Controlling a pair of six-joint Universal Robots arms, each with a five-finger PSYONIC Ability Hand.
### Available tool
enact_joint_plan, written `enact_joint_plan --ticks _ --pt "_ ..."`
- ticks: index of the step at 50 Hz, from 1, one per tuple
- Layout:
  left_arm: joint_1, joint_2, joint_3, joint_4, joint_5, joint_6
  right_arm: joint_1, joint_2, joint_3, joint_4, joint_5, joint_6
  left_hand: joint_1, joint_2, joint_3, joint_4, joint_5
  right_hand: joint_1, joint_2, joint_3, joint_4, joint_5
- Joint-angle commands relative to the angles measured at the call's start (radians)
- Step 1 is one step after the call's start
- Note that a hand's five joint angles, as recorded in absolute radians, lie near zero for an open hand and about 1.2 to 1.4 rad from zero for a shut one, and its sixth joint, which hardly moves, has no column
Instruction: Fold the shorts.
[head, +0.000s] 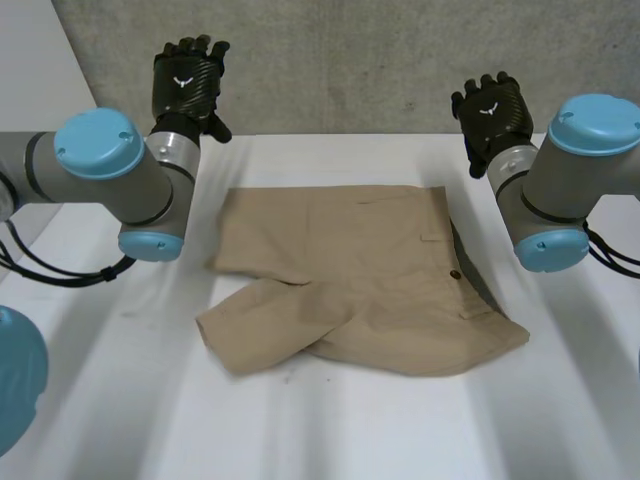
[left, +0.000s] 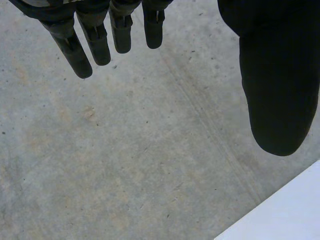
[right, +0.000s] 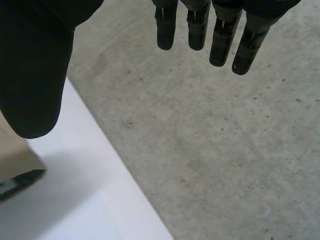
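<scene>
Tan shorts (head: 360, 275) lie on the white table (head: 330, 430), partly folded, one leg laid across toward the near left. My left hand (head: 188, 80) is raised at the table's far left, well clear of the shorts, fingers straight and empty. In the left wrist view its fingers (left: 95, 37) and thumb (left: 277, 75) hang over grey concrete. My right hand (head: 490, 110) is raised at the far right, also apart from the cloth. Its fingers (right: 220, 35) and thumb (right: 35, 70) are spread, holding nothing. A tan corner of the shorts (right: 15, 157) shows beside the thumb.
A grey concrete wall (head: 350, 60) stands behind the table. The table's far edge (left: 280, 210) appears in the left wrist view, and the table edge (right: 100, 190) also runs under my right hand. White table surface stretches in front of the shorts.
</scene>
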Motion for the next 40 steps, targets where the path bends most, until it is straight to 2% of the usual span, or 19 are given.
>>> enact_joint_plan --ticks 1,4,11,15,20,23,27,30,35,40 --pt "0.000 0.176 -0.220 -0.009 0.000 0.000 0.002 -0.193 0.239 0.038 -0.009 0.021 -0.018 -0.022 -0.033 -0.025 -0.042 -0.026 -0.042 -0.038 -0.055 -0.060" --pt "0.000 0.258 -0.328 -0.036 0.000 0.002 -0.004 -0.280 0.349 0.082 -0.015 0.027 -0.012 -0.016 -0.027 -0.019 -0.036 -0.026 -0.042 -0.038 -0.055 -0.060" --pt "-0.004 0.489 -0.636 -0.199 0.003 -0.002 -0.004 -0.408 0.558 0.227 -0.052 0.026 0.041 0.037 0.026 0.034 0.016 -0.026 -0.042 -0.038 -0.055 -0.060" --pt "-0.010 0.609 -0.791 -0.269 0.003 -0.005 -0.017 -0.469 0.676 0.289 -0.131 0.026 0.076 0.072 0.061 0.069 0.052 0.023 0.006 0.010 -0.007 -0.011" --pt "-0.047 0.695 -0.937 -0.319 0.002 -0.011 -0.130 -0.544 0.835 0.306 -0.262 0.017 0.120 0.116 0.105 0.113 0.096 0.175 0.159 0.163 0.146 0.141" --pt "-0.087 0.720 -1.023 -0.329 0.000 -0.012 -0.171 -0.558 0.914 0.302 -0.331 0.009 0.120 0.116 0.105 0.113 0.096 0.287 0.271 0.275 0.257 0.253" --pt "-0.113 0.709 -1.074 -0.317 0.000 -0.014 -0.211 -0.561 0.972 0.281 -0.377 0.007 0.120 0.116 0.105 0.113 0.096 0.287 0.271 0.275 0.258 0.253" --pt "-0.116 0.697 -1.077 -0.308 -0.001 -0.014 -0.235 -0.561 0.997 0.254 -0.388 0.003 0.123 0.119 0.108 0.116 0.099 0.287 0.271 0.275 0.258 0.253" --pt "-0.115 0.583 -1.065 -0.273 -0.004 -0.014 -0.241 -0.535 1.027 0.175 -0.388 -0.025 0.135 0.131 0.120 0.128 0.110 0.305 0.289 0.292 0.275 0.271" --pt "-0.115 0.517 -1.037 -0.244 -0.004 -0.014 -0.242 -0.497 1.043 0.093 -0.388 -0.042 0.234 0.230 0.219 0.227 0.210 0.513 0.497 0.501 0.484 0.479"
